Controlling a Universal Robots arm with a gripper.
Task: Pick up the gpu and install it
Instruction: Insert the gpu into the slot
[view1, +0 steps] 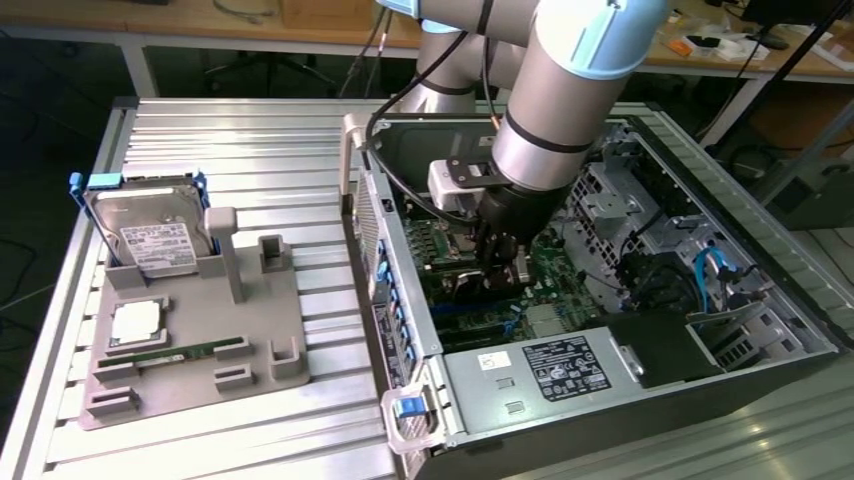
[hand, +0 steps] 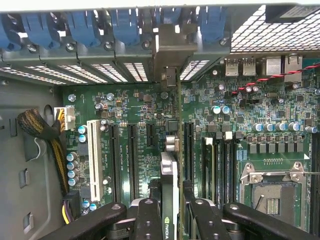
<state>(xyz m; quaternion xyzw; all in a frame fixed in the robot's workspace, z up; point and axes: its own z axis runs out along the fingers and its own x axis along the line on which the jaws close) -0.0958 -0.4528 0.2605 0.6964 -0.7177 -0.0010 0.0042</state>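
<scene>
Starting from the exterior view's left, the grey fixture tray (view1: 200, 385) on the slatted table (view1: 240, 130) holds a hard drive (view1: 150, 238), a CPU (view1: 136, 320) and a memory stick (view1: 167, 353); its gpu place looks vacated. To the right, the open computer case (view1: 747, 270) receives the arm. The gripper (hand: 169, 210) clamps the gpu (hand: 169, 180) edge-on between its fingers (hand: 148, 220), above the motherboard (hand: 150, 120) and in line with the expansion slots (hand: 134, 160). The pickup is done; the card is probably not yet seated, though the contact with the slot is hidden.
</scene>
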